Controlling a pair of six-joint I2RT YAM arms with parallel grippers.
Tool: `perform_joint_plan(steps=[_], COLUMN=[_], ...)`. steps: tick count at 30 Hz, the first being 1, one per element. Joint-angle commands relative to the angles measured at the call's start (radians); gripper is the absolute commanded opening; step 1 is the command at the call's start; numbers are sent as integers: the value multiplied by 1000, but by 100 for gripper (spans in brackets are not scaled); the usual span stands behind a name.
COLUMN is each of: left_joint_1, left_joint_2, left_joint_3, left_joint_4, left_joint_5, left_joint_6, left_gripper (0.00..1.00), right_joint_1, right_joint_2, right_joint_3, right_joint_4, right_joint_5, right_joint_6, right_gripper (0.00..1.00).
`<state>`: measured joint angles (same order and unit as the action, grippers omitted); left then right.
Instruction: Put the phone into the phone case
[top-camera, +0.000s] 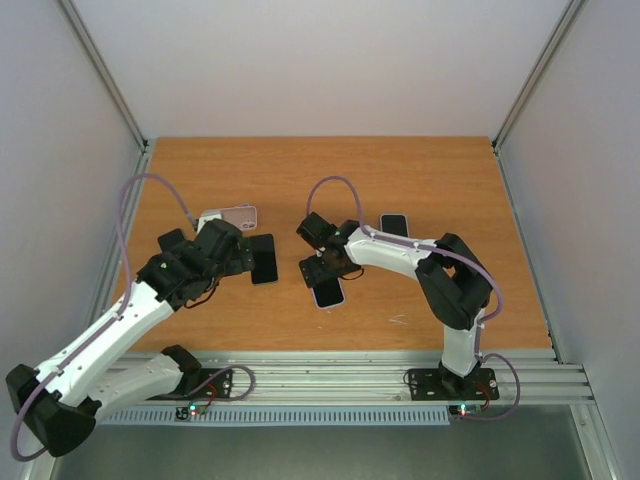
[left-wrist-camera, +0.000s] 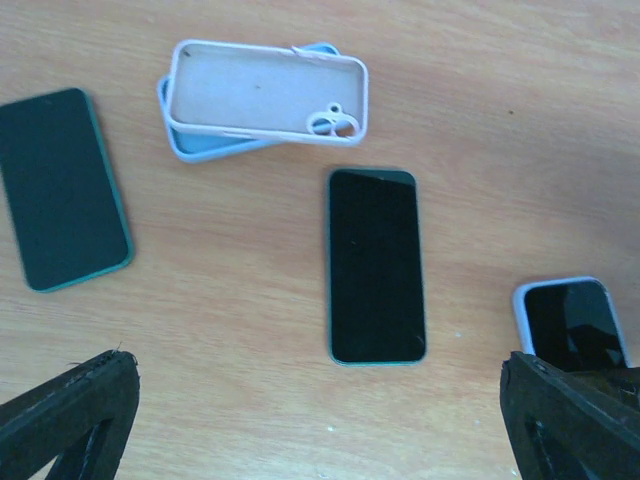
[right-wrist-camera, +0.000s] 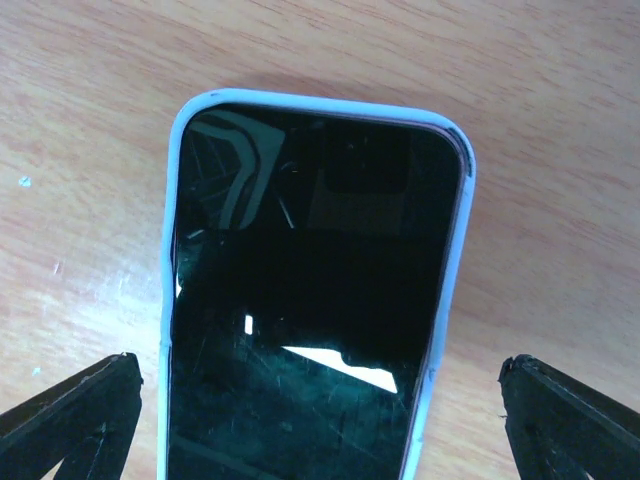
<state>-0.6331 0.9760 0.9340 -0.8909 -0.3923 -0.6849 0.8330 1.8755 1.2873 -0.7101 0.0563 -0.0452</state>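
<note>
Phone (right-wrist-camera: 310, 300) lies screen up in a light blue case (right-wrist-camera: 172, 200) on the wooden table (right-wrist-camera: 560, 120); in the top view it sits about midway across the table and toward the near side. The case rim wraps the top edge and both long sides. At the upper right corner the rim looks thin and dark, so the phone may not be fully seated there, though the wrist view is too close to be sure. The right gripper (right-wrist-camera: 320, 362) hangs over the phone's far half with its jaws spread wide. One black finger shows at each lower corner of the wrist view, both clear of the case and gripping nothing. The left gripper (left-wrist-camera: 318, 400) is likewise spread wide and holds nothing. Its fingers stand apart over bare wood, and the lower end of a bare phone (left-wrist-camera: 376, 265) lies just ahead of the gap. That bare phone lies flat, screen up, and has a greenish rim. Beyond it two empty cases are stacked: a pink case (left-wrist-camera: 265, 92), open side up, sits skewed on top of a blue case (left-wrist-camera: 190, 148). A green phone (left-wrist-camera: 62, 188) lies flat and slightly tilted, well to the left of the bare phone. The phone in its case shows at the lower right of the left wrist view, apart from the bare phone.
</note>
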Motion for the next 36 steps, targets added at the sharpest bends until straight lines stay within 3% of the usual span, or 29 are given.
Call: perform_joint_plan(steps=[1, 10, 19, 36], left_joint_1=[6, 7, 19, 82], left_joint_2=[-30, 15, 45, 117], left_joint_3=[-8, -50, -58, -77], left_joint_4=[-33, 37, 49, 65], left_joint_5=[-111, -36, -3, 73], left_joint_6=[27, 6, 3, 13], left_gripper=[99, 99, 99, 99], right_joint_1=[16, 23, 6, -311], right_joint_2=[39, 137, 128, 180], right_joint_3=[51, 86, 90, 218], right_joint_4=[9, -42, -63, -47], right_joint_5=[37, 63, 132, 127], right_joint_6=[22, 43, 75, -26], right_gripper=[98, 98, 80, 79])
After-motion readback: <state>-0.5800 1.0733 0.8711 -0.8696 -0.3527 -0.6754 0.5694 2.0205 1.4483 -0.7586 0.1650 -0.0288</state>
